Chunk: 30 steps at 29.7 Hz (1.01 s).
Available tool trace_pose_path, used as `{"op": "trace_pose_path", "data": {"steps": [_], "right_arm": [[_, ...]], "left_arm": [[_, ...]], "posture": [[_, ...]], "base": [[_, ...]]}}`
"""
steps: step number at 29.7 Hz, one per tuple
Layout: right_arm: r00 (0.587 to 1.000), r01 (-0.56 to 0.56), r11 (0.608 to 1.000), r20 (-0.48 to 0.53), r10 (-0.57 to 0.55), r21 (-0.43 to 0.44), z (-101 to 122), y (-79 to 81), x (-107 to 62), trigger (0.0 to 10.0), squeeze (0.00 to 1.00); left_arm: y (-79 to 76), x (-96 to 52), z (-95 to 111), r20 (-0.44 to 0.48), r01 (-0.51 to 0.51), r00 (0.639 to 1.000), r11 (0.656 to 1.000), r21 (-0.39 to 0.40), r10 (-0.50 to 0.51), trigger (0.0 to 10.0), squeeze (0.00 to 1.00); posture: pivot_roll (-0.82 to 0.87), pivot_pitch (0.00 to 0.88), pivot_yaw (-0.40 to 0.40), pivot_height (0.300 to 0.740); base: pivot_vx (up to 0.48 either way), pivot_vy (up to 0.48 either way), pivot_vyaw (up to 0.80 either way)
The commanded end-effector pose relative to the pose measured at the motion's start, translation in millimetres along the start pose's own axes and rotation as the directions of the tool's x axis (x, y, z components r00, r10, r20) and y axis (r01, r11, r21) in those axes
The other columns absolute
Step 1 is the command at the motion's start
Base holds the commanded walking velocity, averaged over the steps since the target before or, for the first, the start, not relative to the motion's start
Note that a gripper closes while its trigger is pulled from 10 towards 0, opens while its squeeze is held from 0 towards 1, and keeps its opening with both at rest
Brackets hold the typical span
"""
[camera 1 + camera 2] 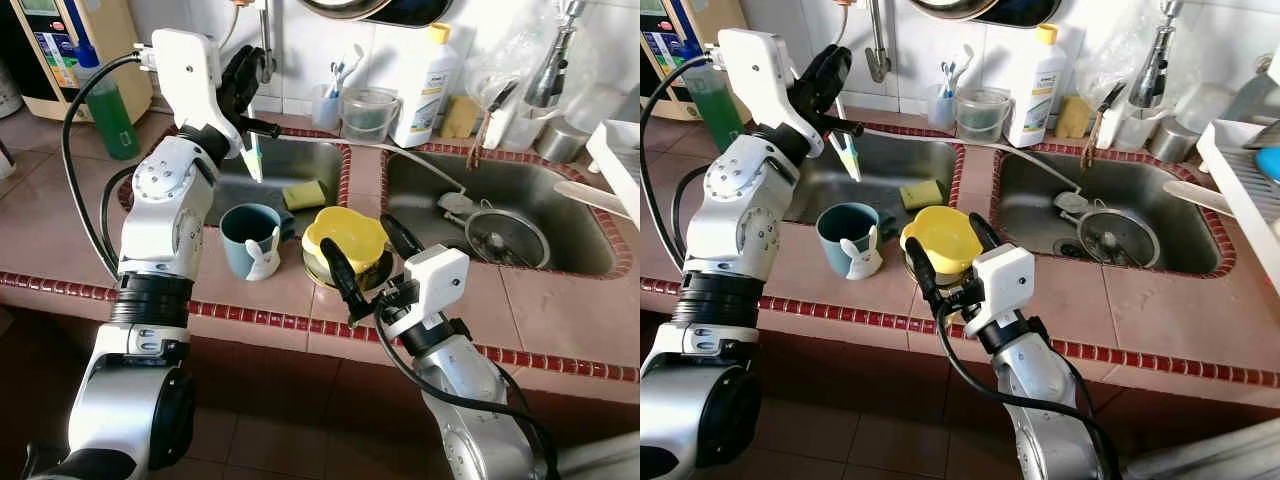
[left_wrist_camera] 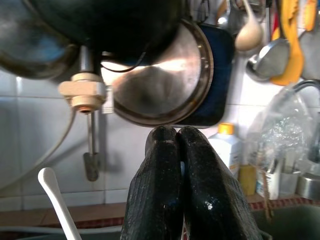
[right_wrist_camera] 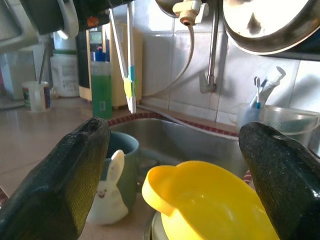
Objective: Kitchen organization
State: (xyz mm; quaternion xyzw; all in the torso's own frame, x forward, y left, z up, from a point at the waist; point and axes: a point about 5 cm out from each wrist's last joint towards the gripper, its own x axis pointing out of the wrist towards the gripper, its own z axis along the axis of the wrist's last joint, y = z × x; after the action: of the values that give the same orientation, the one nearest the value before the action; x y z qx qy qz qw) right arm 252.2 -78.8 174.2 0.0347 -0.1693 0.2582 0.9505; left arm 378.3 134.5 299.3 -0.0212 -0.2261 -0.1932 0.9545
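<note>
Closest to you, the right gripper [image 1: 365, 262] sits at the front of the surface [image 1: 560, 310], jaws spread wide on either side of the yellow bowl [image 1: 345, 238]. Neither finger touches the bowl as far as you can see. That bowl rests tilted on a metal dish at the front ledge, just before the divider between the two sink basins.

Beside it on the robot's left stands the teal mug [image 1: 250, 236] with a white rabbit figure on its front. The two are close but apart.

Your left gripper [image 1: 243, 80] is raised above the left basin [image 1: 290, 165], jaws pressed together, two toothbrushes hanging from it bristles down over the sink. A yellow sponge [image 1: 304, 194] lies in that basin.

Surface: brownish-pink tile with a red mosaic edging along the front and around both basins. The right basin [image 1: 520, 185] holds a round strainer [image 1: 507, 238]. A dish rack [image 1: 620, 160] sits at the far right.

Along the white-tiled back wall: a green soap bottle [image 1: 108, 105], a cup of toothbrushes [image 1: 328, 100], a clear container [image 1: 368, 113], and a white bottle with a yellow cap [image 1: 425, 85]. Pans hang on the wall above. The floor below is dark red tile.
</note>
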Motion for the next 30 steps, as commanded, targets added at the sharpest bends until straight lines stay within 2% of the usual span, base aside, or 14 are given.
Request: {"op": "trace_pose_path", "data": {"steps": [1, 30], "right_arm": [[1.0, 0.008, 1.0, 0.014, -0.007, -0.002, 3.2, -2.6, -1.7, 10.0, 0.0], [1.0, 0.004, 1.0, 0.01, -0.004, 0.001, 2.3, -1.5, -1.7, 10.0, 0.0]], "left_arm": [[-5.0, 3.4, 3.4, 0.011, 0.03, 1.0, 1.0, 0.007, -0.03, 10.0, 0.0], [-6.5, 3.8, 2.9, 0.008, 0.048, 0.999, 0.999, 0.0, -0.048, 10.0, 0.0]], "posture": [[-0.18, 0.023, -0.001, 0.732], [-0.18, 0.027, 0.0, 0.732]], "base": [[0.255, 0.0, 0.0], [0.276, 0.0, 0.0]]}}
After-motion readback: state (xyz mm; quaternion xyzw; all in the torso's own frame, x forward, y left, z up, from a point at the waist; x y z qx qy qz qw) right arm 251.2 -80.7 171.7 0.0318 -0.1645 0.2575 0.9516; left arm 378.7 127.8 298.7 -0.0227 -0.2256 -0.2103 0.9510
